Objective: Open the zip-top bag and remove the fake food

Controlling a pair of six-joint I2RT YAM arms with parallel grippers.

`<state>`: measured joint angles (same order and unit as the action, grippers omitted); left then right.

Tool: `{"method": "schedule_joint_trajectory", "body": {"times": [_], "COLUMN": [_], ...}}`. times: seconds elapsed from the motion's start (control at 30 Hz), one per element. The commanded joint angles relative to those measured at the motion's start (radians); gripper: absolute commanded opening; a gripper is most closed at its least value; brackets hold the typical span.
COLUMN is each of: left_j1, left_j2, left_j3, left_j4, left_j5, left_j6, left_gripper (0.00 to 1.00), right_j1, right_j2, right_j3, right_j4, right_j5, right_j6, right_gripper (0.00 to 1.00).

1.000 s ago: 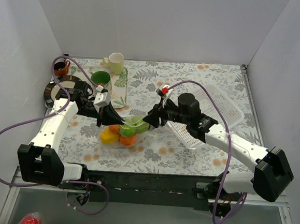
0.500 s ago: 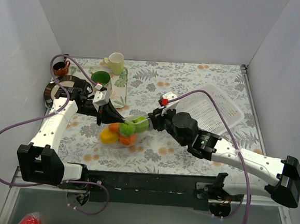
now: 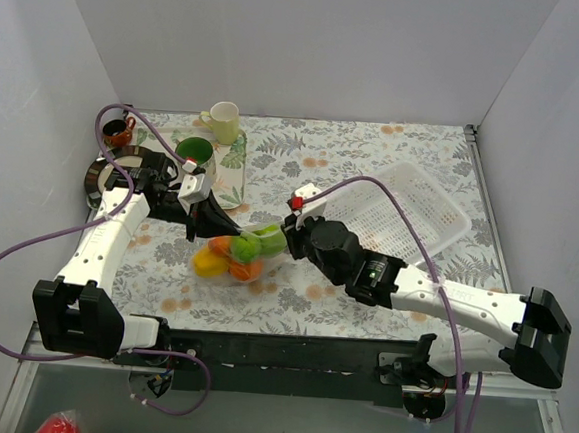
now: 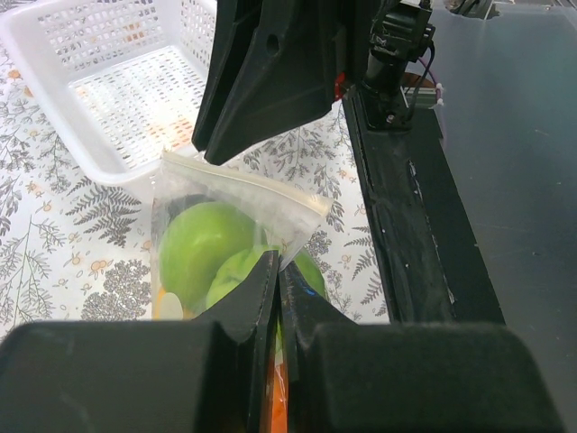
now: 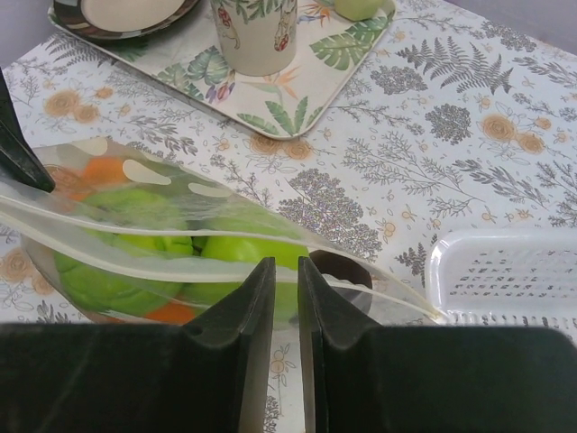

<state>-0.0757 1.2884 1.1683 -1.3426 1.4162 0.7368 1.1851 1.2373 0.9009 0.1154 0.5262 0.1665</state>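
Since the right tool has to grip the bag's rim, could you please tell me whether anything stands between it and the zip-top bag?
Nothing visible does. The right tool is at the zip-top bag's upper rim, its jaws nearly together. The white basket lies off to one side, the tray beyond the bag.

Bag, food in it, mid-table; basket to its right; tray with mugs behind, left.
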Motion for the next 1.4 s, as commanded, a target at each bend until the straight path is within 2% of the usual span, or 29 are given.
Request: {"method": "schedule_joint_trajectory", "body": {"times": [0.0,0.1,0.2,0.4,0.53,0.6,0.63,0.73,0.83,1.13,1.27,1.33,1.37], "left_j1": [-0.001,-0.001,-0.001,-0.004,-0.004,-0.004,-0.004,-0.006,-0.004,-0.003,-0.004,-0.004,-0.004], "left_j2": [-0.026,-0.031,-0.032,-0.035,-0.038,-0.041,-0.041,-0.049,-0.057,-0.026,0.031,0.058,0.066], "left_j3": [0.040,0.040,0.036,0.027,0.025,0.024,0.021,0.007,-0.018,-0.119,-0.124,-0.121,-0.119], "left_j4": [-0.041,-0.040,-0.038,-0.035,-0.036,-0.041,-0.041,-0.036,0.006,0.247,0.223,0.179,0.159], "left_j5": [0.056,0.061,0.064,0.059,0.076,0.087,0.090,0.081,0.046,-0.033,-0.023,-0.016,-0.022], "left_j6": [0.009,0.009,0.007,0.009,0.009,0.009,0.004,0.006,-0.045,-0.210,-0.174,-0.152,-0.125], "left_gripper": [0.00,0.00,0.00,0.00,0.00,0.03,0.12,0.23,0.30,0.29,0.27,0.35,0.45], "right_j1": [0.004,0.004,0.002,0.002,0.002,0.002,0.002,0.002,0.002,0.002,0.004,0.004,0.002], "right_j2": [0.028,0.063,0.099,0.137,0.166,0.180,0.191,0.189,0.186,0.247,0.283,0.301,0.306], "right_j3": [0.067,0.092,0.121,0.151,0.165,0.177,0.178,0.138,0.090,0.009,0.006,0.001,-0.002], "right_j4": [0.072,0.072,0.067,0.043,0.009,-0.013,-0.032,-0.031,-0.037,-0.049,-0.059,-0.062,-0.062], "right_j5": [-0.012,-0.035,-0.077,-0.192,-0.281,-0.313,-0.331,-0.342,-0.319,-0.339,-0.387,-0.394,-0.396], "right_j6": [0.014,0.018,0.033,0.083,0.102,0.107,0.107,0.105,0.093,0.090,0.090,0.090,0.088], "right_gripper": [0.23,0.25,0.32,0.54,0.73,0.77,0.79,0.82,0.85,0.89,0.91,0.91,0.92]}}
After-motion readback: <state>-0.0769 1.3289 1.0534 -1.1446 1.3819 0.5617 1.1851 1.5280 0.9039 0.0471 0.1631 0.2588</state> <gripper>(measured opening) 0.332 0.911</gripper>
